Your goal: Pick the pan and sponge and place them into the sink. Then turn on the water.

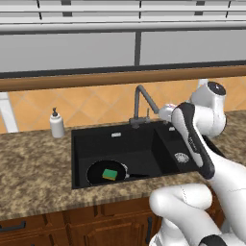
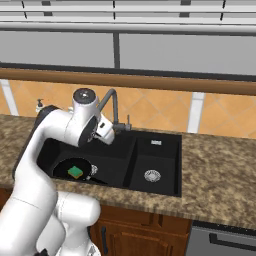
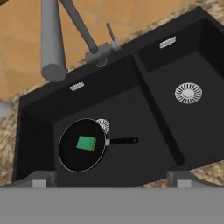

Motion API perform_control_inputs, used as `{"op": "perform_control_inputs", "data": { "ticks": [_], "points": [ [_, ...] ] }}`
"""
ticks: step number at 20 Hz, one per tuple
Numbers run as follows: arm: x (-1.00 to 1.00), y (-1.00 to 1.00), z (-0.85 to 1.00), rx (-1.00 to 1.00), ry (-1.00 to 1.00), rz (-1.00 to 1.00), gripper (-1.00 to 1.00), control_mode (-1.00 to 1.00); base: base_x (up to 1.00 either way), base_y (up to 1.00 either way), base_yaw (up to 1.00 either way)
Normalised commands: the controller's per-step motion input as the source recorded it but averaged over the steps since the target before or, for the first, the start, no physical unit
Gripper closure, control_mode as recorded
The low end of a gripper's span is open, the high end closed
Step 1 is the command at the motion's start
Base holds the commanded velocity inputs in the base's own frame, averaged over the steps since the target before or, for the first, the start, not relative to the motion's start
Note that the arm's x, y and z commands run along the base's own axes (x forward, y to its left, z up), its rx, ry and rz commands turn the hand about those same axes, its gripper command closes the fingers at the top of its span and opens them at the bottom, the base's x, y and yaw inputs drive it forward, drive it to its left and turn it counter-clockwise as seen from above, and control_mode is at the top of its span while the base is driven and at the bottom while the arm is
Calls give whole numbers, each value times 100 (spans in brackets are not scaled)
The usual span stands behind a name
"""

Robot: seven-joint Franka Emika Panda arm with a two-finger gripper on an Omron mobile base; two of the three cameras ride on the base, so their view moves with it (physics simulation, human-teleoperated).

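The black pan (image 1: 96, 172) (image 2: 64, 169) (image 3: 73, 158) lies flat in the large basin of the black sink (image 1: 115, 139) (image 2: 165, 142) (image 3: 135, 109), its handle (image 3: 122, 141) pointing toward the divider. The green sponge (image 1: 110, 174) (image 2: 75, 172) (image 3: 86, 143) rests inside the pan. My gripper (image 1: 165, 113) (image 2: 108, 132) (image 3: 111, 178) hovers above the sink, high up near the spout end of the dark grey faucet (image 1: 142, 102) (image 2: 113, 106) (image 3: 51, 41). It is open, with nothing between its fingertips (image 3: 40, 178). No water runs from the spout. The faucet's side lever (image 3: 112, 33) stands up.
A white soap dispenser (image 1: 56, 123) stands on the speckled counter (image 1: 33, 163) (image 2: 220, 170) left of the sink. The smaller basin (image 3: 188, 92) holds nothing but its silver drain. A tiled wall and a wooden ledge rise behind the faucet.
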Motion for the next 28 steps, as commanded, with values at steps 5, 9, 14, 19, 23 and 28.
{"op": "perform_control_inputs", "data": {
  "ticks": [5, 9, 14, 19, 23, 28],
  "points": [
    [16, -100, 6, 42, 8, -5, -100, -100, 0, 0, 0],
    [3, -47, 0, 18, 1, 0, -100, -100, 0, 0, 0],
    [6, 2, -12, 6, -2, 0, -100, -100, 0, 0, 0],
    [4, 0, -5, 1, 0, 0, -100, -100, 0, 0, 0],
    [25, 4, -17, 3, -2, 0, -100, -100, 0, 0, 0],
    [52, 6, -23, 8, -7, 0, -100, -100, 0, 0, 0]
  ]
}}
